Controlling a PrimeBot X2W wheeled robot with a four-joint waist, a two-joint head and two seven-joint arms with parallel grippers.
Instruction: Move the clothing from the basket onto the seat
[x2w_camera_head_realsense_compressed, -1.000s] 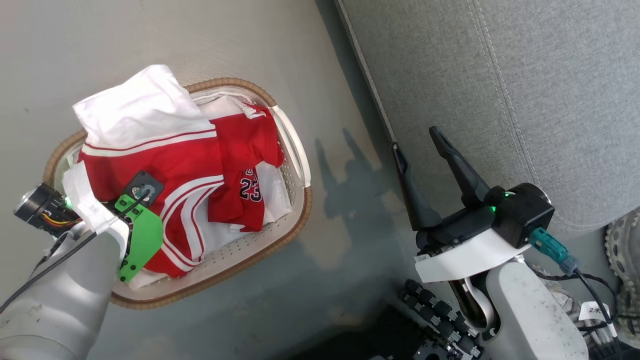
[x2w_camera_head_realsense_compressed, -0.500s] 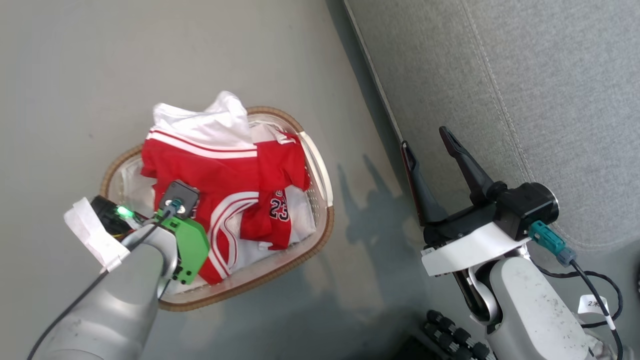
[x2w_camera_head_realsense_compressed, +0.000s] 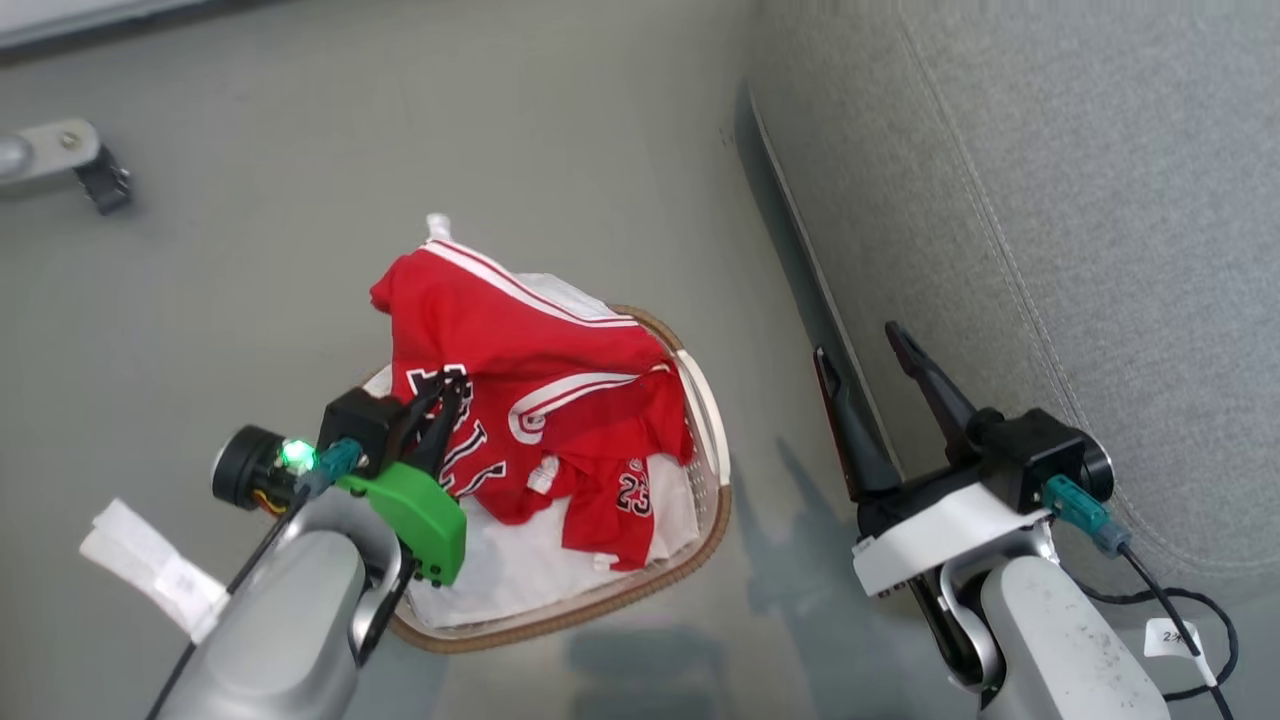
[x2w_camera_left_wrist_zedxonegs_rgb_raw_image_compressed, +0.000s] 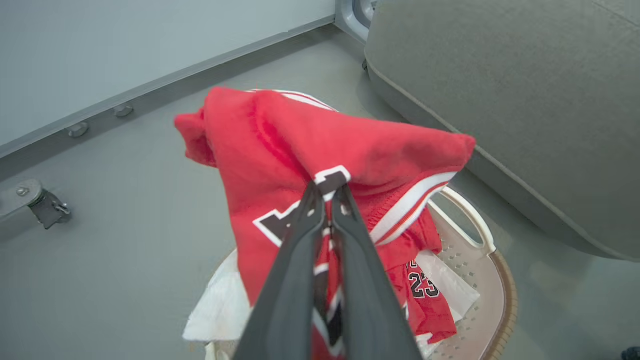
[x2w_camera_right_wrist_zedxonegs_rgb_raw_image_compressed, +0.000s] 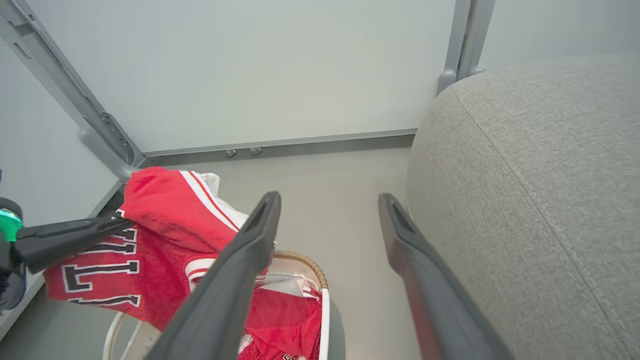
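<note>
My left gripper (x2w_camera_head_realsense_compressed: 450, 385) is shut on a red garment (x2w_camera_head_realsense_compressed: 520, 350) with white stripes and dark lettering, holding it up above the basket (x2w_camera_head_realsense_compressed: 715, 500). The wrist view shows its fingers (x2w_camera_left_wrist_zedxonegs_rgb_raw_image_compressed: 327, 187) pinching the red cloth (x2w_camera_left_wrist_zedxonegs_rgb_raw_image_compressed: 310, 135), which drapes down over both sides. A second red piece with the number 23 (x2w_camera_head_realsense_compressed: 630, 500) lies in the basket on a white sheet (x2w_camera_head_realsense_compressed: 520, 570). My right gripper (x2w_camera_head_realsense_compressed: 857, 343) stands open and holds nothing, beside the front edge of the grey seat (x2w_camera_head_realsense_compressed: 1050, 200). The seat (x2w_camera_right_wrist_zedxonegs_rgb_raw_image_compressed: 525, 175) lies to the right of the right gripper (x2w_camera_right_wrist_zedxonegs_rgb_raw_image_compressed: 330, 200).
A metal bracket (x2w_camera_head_realsense_compressed: 60, 160) lies on the grey floor at the far left. A wall with a baseboard (x2w_camera_left_wrist_zedxonegs_rgb_raw_image_compressed: 150, 90) runs behind the basket, and a slanted grey frame leg (x2w_camera_right_wrist_zedxonegs_rgb_raw_image_compressed: 100, 130) stands against it. A black cable (x2w_camera_head_realsense_compressed: 1180, 590) trails by my right forearm.
My left gripper has risen with the red garment, pulling it up out of the basket so the lettering shows. The head camera has shifted. The right gripper stays open.
</note>
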